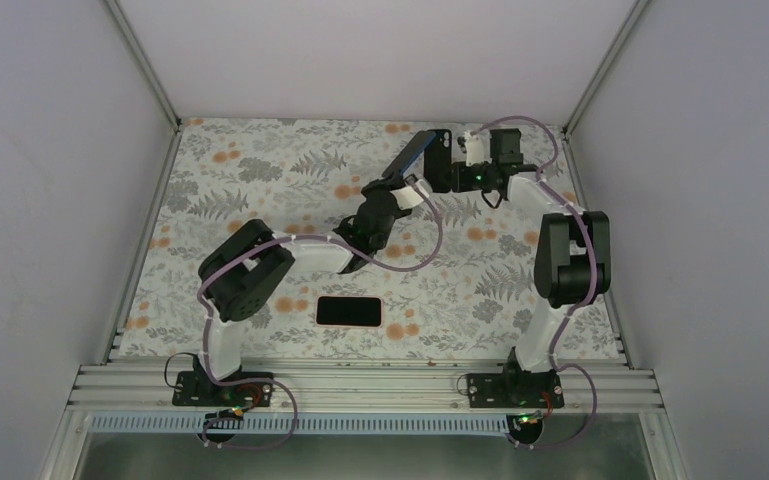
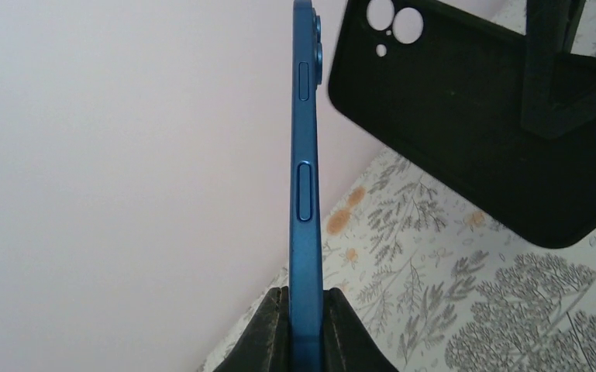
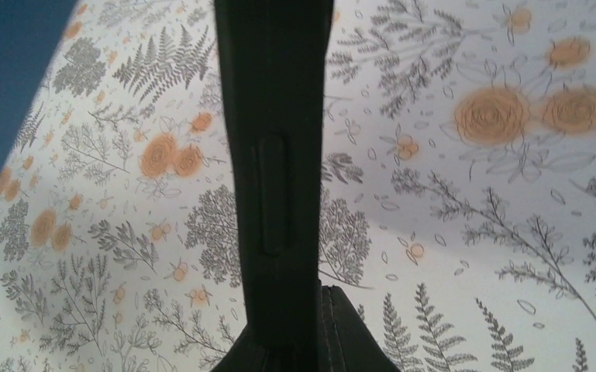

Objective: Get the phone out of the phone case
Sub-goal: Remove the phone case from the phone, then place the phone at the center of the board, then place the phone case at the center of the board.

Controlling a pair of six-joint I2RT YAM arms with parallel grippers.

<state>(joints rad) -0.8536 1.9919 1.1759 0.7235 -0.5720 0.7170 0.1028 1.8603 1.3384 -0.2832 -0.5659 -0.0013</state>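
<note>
The left claw (image 2: 307,302) was shut tight on one end of the slim blue smartphone (image 2: 307,194), holding it edge-on above the floral-patterned table (image 2: 449,310); the right claw (image 3: 302,329) was pinched shut on the empty matte black phone case with round camera cut-outs (image 2: 465,132), just beside the phone but apart from it; each claw seemingly held one part to draw them apart, so the removal looked done.

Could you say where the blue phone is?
Top view, far centre: the blue phone sits in the left pincer, left of the right pincer's black case.
</note>
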